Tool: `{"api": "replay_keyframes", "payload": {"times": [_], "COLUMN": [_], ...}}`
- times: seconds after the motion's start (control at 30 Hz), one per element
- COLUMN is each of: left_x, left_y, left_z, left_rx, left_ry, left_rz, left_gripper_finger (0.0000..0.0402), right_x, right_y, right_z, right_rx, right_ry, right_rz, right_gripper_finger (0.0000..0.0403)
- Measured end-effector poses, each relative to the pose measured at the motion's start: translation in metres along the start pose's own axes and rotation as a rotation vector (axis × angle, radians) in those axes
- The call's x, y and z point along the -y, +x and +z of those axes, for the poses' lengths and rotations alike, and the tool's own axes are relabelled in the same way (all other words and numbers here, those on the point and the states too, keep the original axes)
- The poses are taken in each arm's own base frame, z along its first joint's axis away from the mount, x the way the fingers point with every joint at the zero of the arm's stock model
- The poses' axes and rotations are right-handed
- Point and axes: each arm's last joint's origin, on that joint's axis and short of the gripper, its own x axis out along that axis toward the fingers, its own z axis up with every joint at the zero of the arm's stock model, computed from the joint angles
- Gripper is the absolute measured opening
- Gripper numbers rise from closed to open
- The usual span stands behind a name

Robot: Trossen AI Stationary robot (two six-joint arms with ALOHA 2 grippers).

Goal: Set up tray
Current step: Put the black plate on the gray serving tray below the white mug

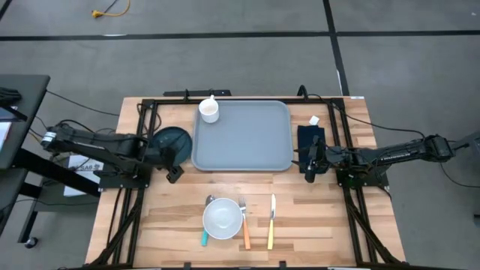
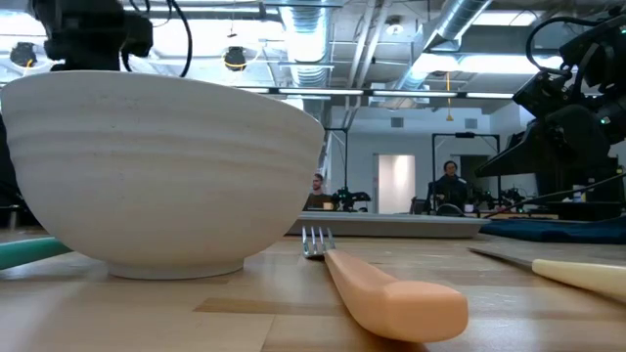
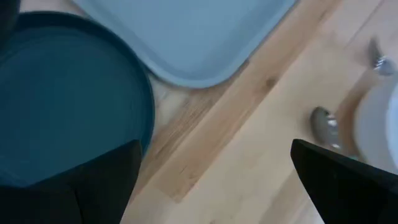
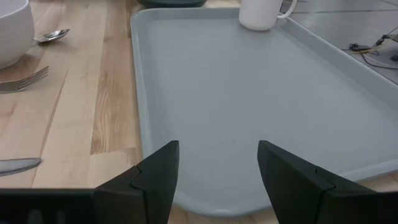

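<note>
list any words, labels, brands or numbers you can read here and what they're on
None can be read.
White label under the left arm, left of the table: dark print, too small to read.
Tray, mug, teal plate, bowl and cutlery: no markings visible.

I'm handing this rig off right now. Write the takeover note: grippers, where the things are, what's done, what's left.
Left gripper: open, empty, by the teal plate, left of the tray.
Right gripper: open, empty, at the tray's right edge by the black napkin.
Done: only the white mug stands on the tray, in its far left corner.
Left: bowl, spoon, fork and knife lie on the near table; plate and napkin flank the tray.
</note>
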Motion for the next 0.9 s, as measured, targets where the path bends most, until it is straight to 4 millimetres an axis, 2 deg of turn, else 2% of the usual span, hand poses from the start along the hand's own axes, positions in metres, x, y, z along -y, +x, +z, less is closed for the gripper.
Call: {"api": "replay_keyframes", "payload": {"times": [0.37, 0.63, 0.9], "left_x": [0.007, 0.011, 0.018], "left_y": [0.05, 0.076, 0.102], "left_z": [0.003, 0.003, -0.007], "left_rx": [-0.15, -0.257, -0.379], "left_ry": [0.152, 0.277, 0.392], "left_rz": [0.236, 0.331, 0.412], "left_gripper_finger": [0.04, 0.04, 0.04], "right_x": [0.0, 0.0, 0.0], "right_y": [0.0, 0.0, 0.0], "right_z": [0.0, 0.0, 0.0], "right_rx": [-0.004, -0.004, -0.004], "right_ry": [-0.001, -0.001, -0.001], "right_rz": [0.0, 0.0, 0.0], "right_gripper_finger": [0.0211, 0.0211, 0.0211]}}
